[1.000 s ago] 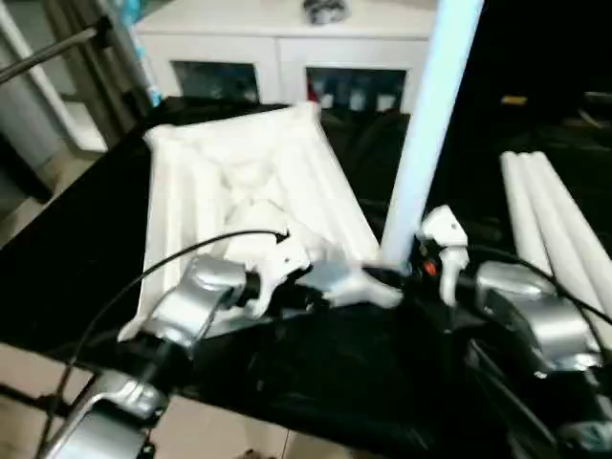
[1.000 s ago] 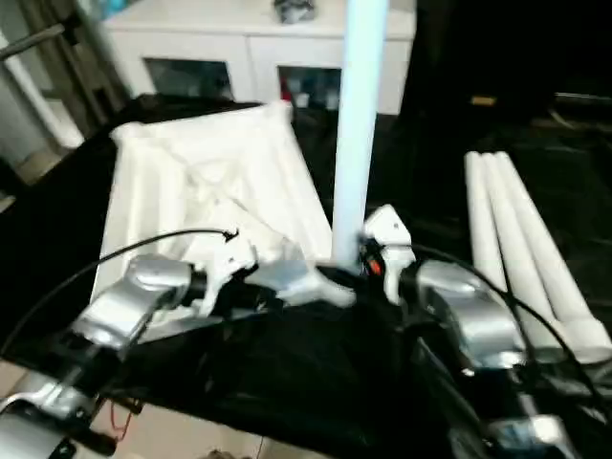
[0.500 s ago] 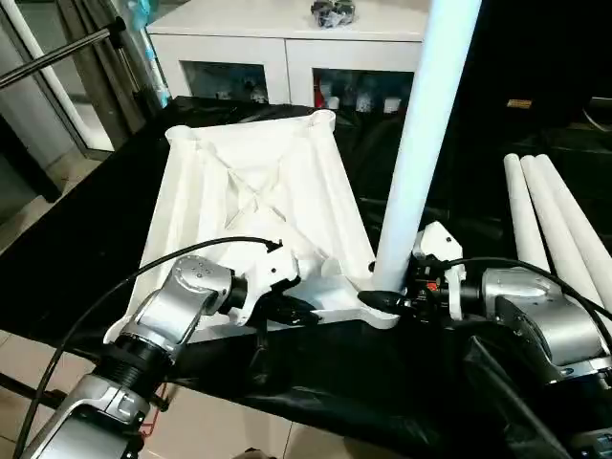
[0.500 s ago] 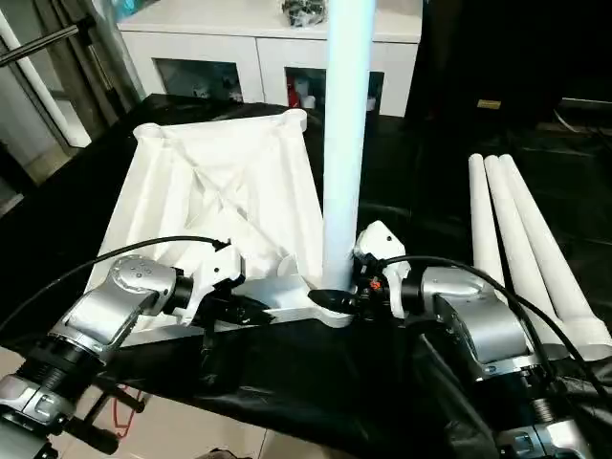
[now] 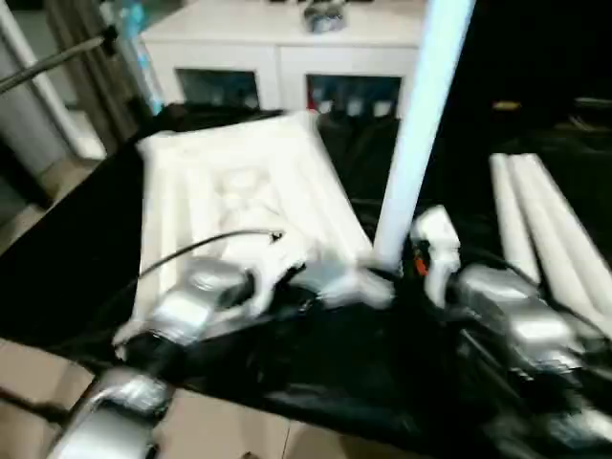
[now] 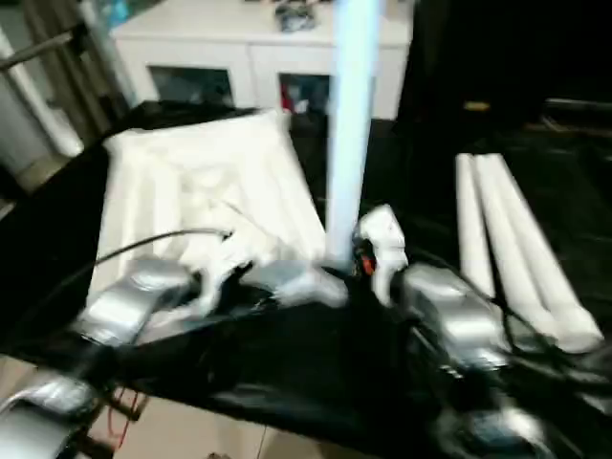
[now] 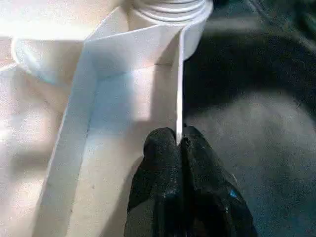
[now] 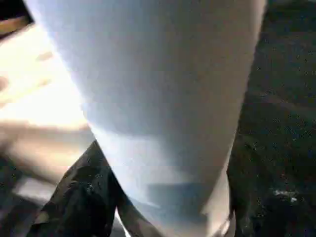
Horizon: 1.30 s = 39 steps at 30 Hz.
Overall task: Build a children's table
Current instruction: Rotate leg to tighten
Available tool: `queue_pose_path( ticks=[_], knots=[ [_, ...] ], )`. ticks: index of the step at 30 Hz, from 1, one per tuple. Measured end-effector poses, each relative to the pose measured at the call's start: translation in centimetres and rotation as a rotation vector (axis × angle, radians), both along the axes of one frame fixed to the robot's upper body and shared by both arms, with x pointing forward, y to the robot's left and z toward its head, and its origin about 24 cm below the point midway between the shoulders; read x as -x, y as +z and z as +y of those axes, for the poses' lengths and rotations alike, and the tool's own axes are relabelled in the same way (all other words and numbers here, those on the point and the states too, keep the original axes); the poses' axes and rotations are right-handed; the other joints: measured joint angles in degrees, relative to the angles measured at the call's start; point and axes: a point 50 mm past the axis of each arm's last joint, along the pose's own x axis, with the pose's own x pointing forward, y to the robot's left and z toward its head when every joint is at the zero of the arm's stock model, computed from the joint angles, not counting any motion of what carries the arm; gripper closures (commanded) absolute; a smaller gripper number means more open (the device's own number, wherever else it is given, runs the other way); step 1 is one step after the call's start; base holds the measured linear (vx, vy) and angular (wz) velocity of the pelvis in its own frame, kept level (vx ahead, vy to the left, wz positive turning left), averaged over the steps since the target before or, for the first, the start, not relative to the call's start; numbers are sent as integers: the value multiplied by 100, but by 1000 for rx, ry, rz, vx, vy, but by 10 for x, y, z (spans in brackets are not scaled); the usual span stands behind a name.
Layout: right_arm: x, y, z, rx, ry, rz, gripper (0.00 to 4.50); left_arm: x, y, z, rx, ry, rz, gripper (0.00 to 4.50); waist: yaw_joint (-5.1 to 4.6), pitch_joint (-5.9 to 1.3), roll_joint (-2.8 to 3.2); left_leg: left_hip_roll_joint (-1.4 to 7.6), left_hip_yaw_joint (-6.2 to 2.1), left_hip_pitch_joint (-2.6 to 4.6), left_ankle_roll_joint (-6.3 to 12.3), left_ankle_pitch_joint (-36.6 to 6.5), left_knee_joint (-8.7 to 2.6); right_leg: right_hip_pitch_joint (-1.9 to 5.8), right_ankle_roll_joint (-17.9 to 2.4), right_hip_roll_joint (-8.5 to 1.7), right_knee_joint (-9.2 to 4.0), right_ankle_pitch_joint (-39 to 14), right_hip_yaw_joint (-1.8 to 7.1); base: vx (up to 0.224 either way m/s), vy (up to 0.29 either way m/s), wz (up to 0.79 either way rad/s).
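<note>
black cloth (image 5: 67, 268): left tool (image 7: 180, 148) pinches tabletop (image 5: 229, 191) rim; right tool (image 8: 163, 217), half-hidden, grips leg (image 5: 416, 134).

Both eye views motion-blurred, edges smeared. Bright glare washes out tabletop (image 5: 239, 201). Black desk (image 5: 57, 268) dim. Wrist views soft, close-up leg (image 8: 158, 98) unfocused.

A white cabinet (image 5: 287, 38) with dark glass doors stands at the far side, a small dark thing (image 5: 323, 12) on its top. A black sheet (image 5: 76, 258) covers the work surface. At near left, pale floor (image 5: 29, 382) shows. At far left hang grey curtains (image 5: 81, 57), crossed by a slanting metal bar (image 5: 48, 65).
</note>
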Motion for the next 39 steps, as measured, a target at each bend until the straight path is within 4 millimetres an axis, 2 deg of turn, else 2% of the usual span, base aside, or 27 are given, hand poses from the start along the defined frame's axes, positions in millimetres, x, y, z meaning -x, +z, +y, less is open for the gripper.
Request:
queue_pose_path(
  ticks=[4,5,6,8,12,15,17,20,24,28,32,38,39],
  knots=[
    [-12,0,8,11,-148,11,189,-6,-1,-12,-7,84,-10,450,-6,-7,9,1,-1,12,0,0,-11,10,0,1,1,0,-1,0,0,0],
    [-13,0,8,13,-153,11,154,-7,-1,-13,-7,87,-10,450,-1,-8,8,1,-1,13,0,0,-14,12,0,2,1,0,-2,0,0,0],
    [-13,0,9,14,-155,10,154,-7,-1,-13,-7,90,-11,450,2,-8,8,1,-1,13,0,0,-15,13,0,2,1,1,-2,0,0,0],
    [-15,0,11,6,-158,11,117,-7,-1,-13,-10,93,-13,450,-11,-12,13,1,-1,13,0,0,-16,15,-1,2,1,1,-2,0,0,0],
    [-15,-2,15,1,-155,15,100,-7,0,-12,-14,93,-18,450,-41,-13,16,1,-1,17,0,0,-17,18,0,2,1,0,-2,0,0,0],
    [-15,0,16,-7,-134,11,62,-7,0,-10,-14,76,-23,450,-74,-12,14,1,-1,13,0,0,-17,15,0,2,-2,0,-2,0,0,0],
    [-13,2,17,-9,-88,2,50,-5,1,-4,-16,59,-32,450,-114,-9,10,2,-1,1,0,0,-21,1,0,2,-2,0,-2,0,0,0],
    [-7,1,11,17,-1,-1,19,-2,3,0,-7,21,-36,450,-116,-6,15,2,-1,-20,-1,-1,-27,-15,-25,2,-1,15,-3,0,0,0],
    [3,1,4,82,139,-18,13,1,7,7,0,-44,-40,450,-52,4,35,4,-1,-64,25,13,-39,-52,-18,2,-8,5,-10,0,0,0],
    [20,8,-9,132,327,-22,13,9,9,21,4,-137,-37,450,66,3,36,8,-1,-134,30,13,-31,-119,-20,2,2,3,-14,0,0,0],
    [30,11,-13,123,431,-7,13,15,9,29,2,-199,-19,450,156,5,34,11,-1,-139,31,13,-16,-124,-21,2,10,5,-13,0,0,0],
    [37,17,-15,111,516,-7,13,20,9,35,4,-238,-3,450,200,7,30,12,3,-129,28,14,-13,-113,-25,2,13,9,-9,0,0,0],
    [39,17,-16,111,529,-2,29,21,9,35,4,-241,-3,450,207,8,29,12,3,-130,29,14,-13,-112,-24,2,12,9,-9,0,0,0]
  ],
)
